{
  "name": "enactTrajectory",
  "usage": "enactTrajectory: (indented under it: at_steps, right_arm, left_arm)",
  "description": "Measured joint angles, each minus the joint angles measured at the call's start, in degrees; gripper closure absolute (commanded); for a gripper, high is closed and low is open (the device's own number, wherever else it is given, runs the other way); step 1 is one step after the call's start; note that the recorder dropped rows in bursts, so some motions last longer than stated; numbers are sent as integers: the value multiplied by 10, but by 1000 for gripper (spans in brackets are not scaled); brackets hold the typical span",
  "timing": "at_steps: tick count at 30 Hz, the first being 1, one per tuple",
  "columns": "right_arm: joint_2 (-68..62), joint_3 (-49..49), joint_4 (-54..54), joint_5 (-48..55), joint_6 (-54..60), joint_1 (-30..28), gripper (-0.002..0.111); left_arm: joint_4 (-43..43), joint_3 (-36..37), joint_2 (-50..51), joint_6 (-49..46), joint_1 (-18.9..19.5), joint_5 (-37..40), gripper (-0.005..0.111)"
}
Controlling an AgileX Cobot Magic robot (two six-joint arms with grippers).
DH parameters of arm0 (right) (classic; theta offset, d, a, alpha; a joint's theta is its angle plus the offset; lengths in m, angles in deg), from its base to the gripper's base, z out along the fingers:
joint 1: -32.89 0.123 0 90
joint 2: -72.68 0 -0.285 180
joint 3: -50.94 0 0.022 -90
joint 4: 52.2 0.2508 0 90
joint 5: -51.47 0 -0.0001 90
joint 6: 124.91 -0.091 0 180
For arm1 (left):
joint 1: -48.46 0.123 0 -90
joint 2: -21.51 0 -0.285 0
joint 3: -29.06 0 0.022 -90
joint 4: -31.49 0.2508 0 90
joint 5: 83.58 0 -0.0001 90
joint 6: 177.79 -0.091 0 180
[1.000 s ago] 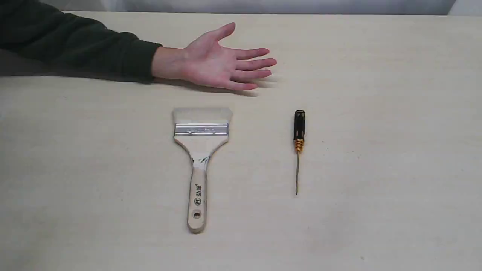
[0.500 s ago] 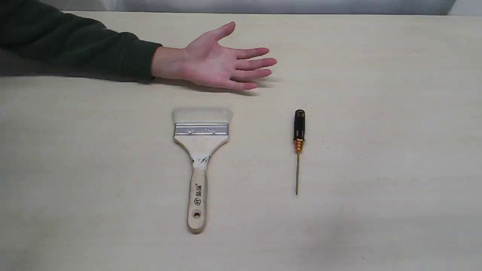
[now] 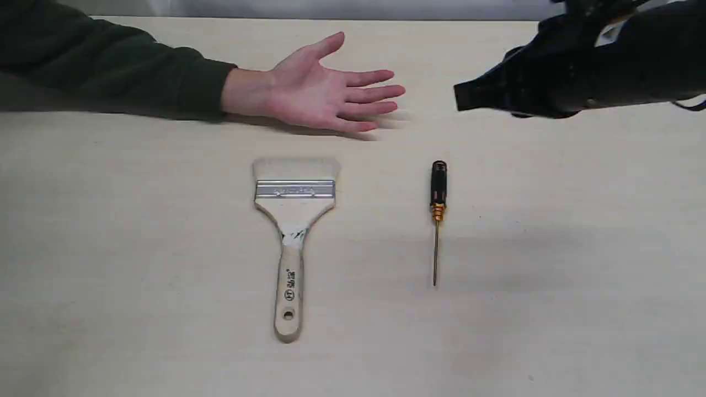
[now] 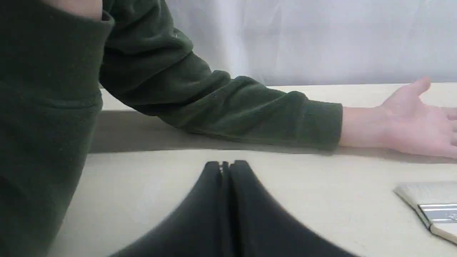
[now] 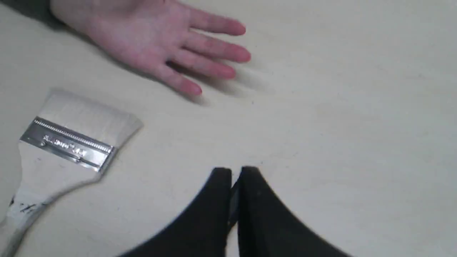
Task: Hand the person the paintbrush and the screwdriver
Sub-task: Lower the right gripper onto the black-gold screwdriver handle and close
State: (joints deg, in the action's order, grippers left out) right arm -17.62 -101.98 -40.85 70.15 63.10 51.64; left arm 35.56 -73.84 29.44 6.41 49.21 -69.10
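The right gripper (image 3: 460,99) has swung in at 1 o'clock of the screwdriver (image 3: 438,187), jaws pressed together; the left gripper's jaws are likewise shut. The paintbrush (image 3: 294,220) lies on the bench (image 3: 551,286) at 9 o'clock of the screwdriver and 6 o'clock of the person's hand (image 3: 314,91).

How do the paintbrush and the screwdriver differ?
The paintbrush is wide and pale; the screwdriver is slim, black and gold. The paintbrush is longer than the screwdriver. The paintbrush's handle points away from the person's hand; the screwdriver's points toward it. Both lie flat, untouched.
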Motion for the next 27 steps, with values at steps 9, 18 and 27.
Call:
enactTrajectory:
  at_steps: [9, 18, 27]
  right_arm:
    - [-154, -50, -22, 33, -44, 8, 70]
    - [-222, -111, 10, 85, -46, 8, 50]
    - [-282, -142, 18, 115, -72, 8, 54]
  left_arm:
    - [0, 0, 0, 0, 0, 0, 107]
    - [0, 0, 0, 0, 0, 0, 107]
    - [0, 0, 0, 0, 0, 0, 107]
